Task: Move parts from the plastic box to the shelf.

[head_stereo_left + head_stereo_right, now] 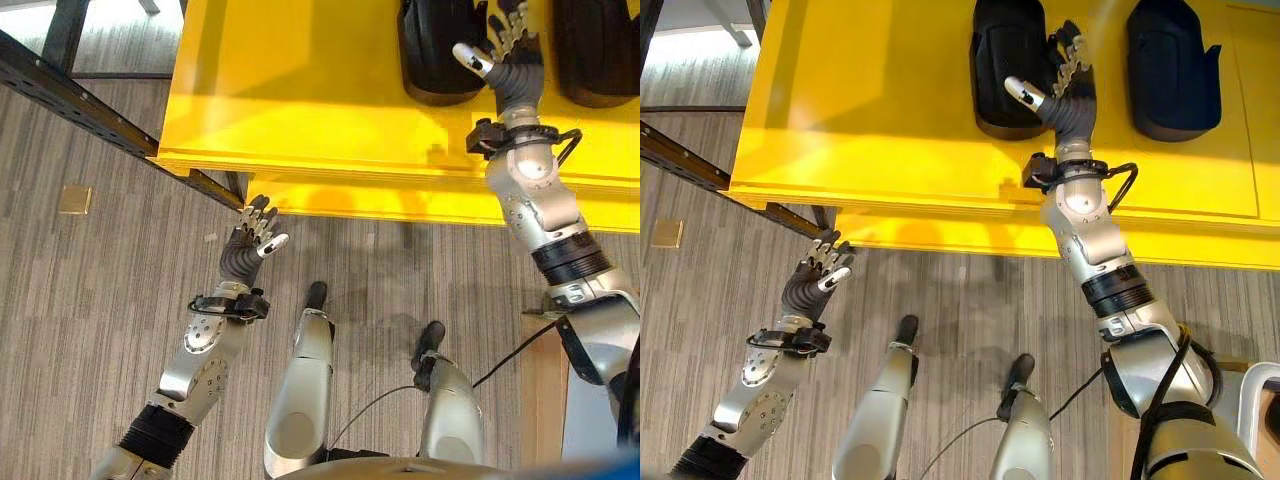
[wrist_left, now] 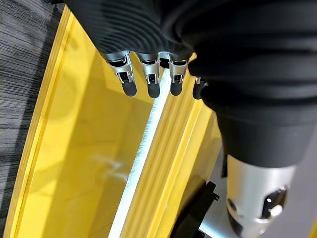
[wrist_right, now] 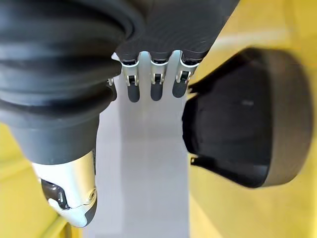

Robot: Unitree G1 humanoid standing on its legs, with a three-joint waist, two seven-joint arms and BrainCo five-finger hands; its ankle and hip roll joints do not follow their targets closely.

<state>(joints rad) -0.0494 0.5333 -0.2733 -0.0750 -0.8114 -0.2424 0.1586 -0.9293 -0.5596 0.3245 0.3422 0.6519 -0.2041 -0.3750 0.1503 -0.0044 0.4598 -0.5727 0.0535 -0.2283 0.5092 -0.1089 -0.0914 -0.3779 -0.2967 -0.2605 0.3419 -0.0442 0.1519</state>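
Right arm: it reached up from the lower right of the head view, stretched out over the yellow shelf (image 1: 890, 100), wrist above the shelf's front part.
Right hand (image 1: 1065, 85): fingers loosely extended and spread, thumb out to the side; it held nothing and hovered between the two parts, just beside the left black part (image 1: 1005, 70), whether touching could not be told.
Left arm: it rose from the lower left, forearm angled toward the shelf's front edge.
Left hand (image 1: 255, 235): fingers relaxed and slightly bent, empty, over the floor just short of the shelf edge.
Parts: the left black part and the right black part (image 1: 1170, 70) lay on the shelf top in the upper right of the frame, apart from each other.
Surface: glossy yellow shelf with a ribbed front lip.
Room: grey striped carpet floor (image 1: 80, 300); a dark perforated metal rail (image 1: 70, 95) crossed the upper left.
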